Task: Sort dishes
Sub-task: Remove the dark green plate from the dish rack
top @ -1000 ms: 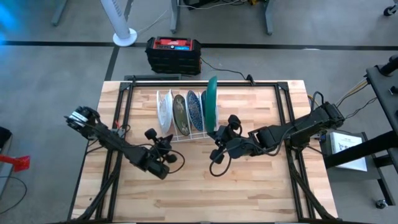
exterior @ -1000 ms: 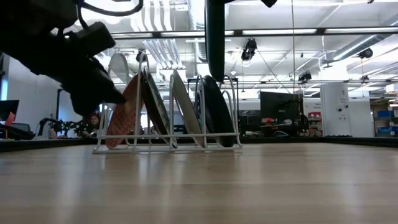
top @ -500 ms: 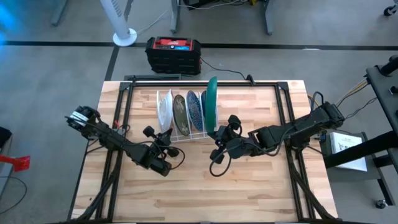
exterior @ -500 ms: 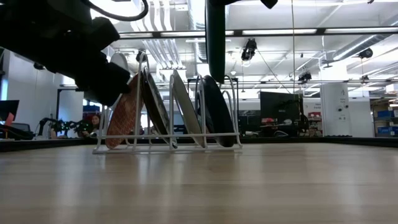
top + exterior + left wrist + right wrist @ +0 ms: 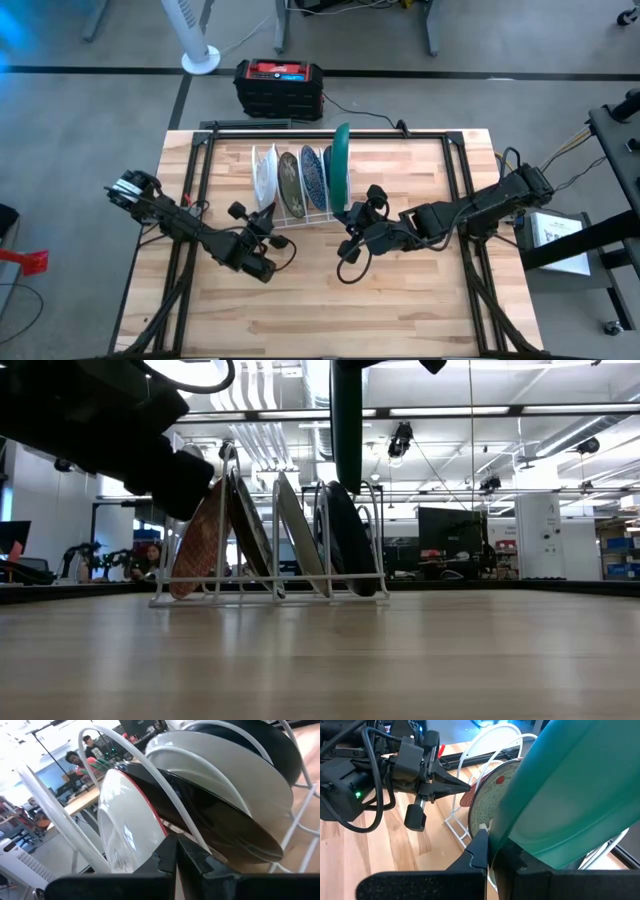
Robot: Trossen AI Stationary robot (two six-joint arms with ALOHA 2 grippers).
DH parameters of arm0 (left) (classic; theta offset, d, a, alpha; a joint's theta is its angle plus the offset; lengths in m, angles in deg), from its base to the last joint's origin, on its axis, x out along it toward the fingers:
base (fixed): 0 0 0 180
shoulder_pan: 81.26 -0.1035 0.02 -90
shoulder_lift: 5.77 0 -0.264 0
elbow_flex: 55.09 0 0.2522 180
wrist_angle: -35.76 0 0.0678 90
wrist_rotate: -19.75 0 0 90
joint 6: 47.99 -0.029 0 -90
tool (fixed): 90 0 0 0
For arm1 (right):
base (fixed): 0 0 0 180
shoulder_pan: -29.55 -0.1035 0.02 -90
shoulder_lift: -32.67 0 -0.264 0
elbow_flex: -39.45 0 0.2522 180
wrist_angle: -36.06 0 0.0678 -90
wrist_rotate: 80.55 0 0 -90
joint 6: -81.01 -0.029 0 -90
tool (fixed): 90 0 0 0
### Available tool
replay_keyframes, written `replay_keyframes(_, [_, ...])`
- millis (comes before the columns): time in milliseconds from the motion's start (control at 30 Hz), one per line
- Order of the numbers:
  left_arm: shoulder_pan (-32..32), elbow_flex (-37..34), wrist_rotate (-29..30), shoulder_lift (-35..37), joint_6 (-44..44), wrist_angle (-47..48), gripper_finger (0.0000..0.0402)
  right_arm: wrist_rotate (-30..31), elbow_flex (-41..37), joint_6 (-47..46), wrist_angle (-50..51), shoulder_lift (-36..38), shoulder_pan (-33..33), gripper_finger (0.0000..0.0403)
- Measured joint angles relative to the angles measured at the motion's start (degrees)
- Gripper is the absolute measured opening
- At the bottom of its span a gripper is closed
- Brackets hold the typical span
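Closer to the rack now: the left pincer [image 5: 268, 216] has slid in from a second ago, while the right arm has not budged. Four plates stand on edge in the white wire rack [image 5: 300, 212] on the table [image 5: 400, 310], the red-pink plate [image 5: 263, 176] nearest that clenched, empty left pincer. Beside the rack's far end, the right pincer [image 5: 352, 212] is clamped on the dark green plate's [image 5: 340, 160] rim, holding it upright. Looks like a slotting step; next, I'd say, lower the green plate cleanly between wires
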Motion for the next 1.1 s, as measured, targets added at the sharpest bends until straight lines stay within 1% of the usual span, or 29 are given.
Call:
replay_keyframes(233, [-0.06,0.00,-0.12,0.52,0.07,0.50,0.0000,0.00,0.00,-0.05,0.00,0.00,0.02,0.0000])
replay_keyframes(300, [-0.04,0.00,-0.93,0.72,-1.87,0.38,0.0000,0.00,0.00,-0.06,0.00,0.00,0.02,0.0000])
replay_keyframes(500, [-0.30,0.00,-9.57,0.66,-6.60,-2.73,0.0000,0.00,0.00,-0.06,-0.02,0.00,0.10,0.0000])
replay_keyframes(567, [-0.62,0.00,-9.03,0.36,-6.62,-3.39,0.0000,0.00,0.00,-0.06,-0.08,0.00,0.10,0.0000])
replay_keyframes(700, [-1.79,0.00,-4.11,-0.32,-6.69,-3.40,0.0000,0.01,-0.15,-0.06,-0.78,0.00,0.08,0.0000])
replay_keyframes(900, [-6.14,0.02,-3.82,-0.37,-6.71,-2.88,0.0000,-0.02,-0.31,-0.41,-0.94,0.00,0.08,0.0000])
replay_keyframes(1100, [-6.49,0.21,-3.29,-0.22,-6.65,-2.80,0.0000,-0.07,-0.39,-0.81,-0.99,0.00,0.08,0.0000])
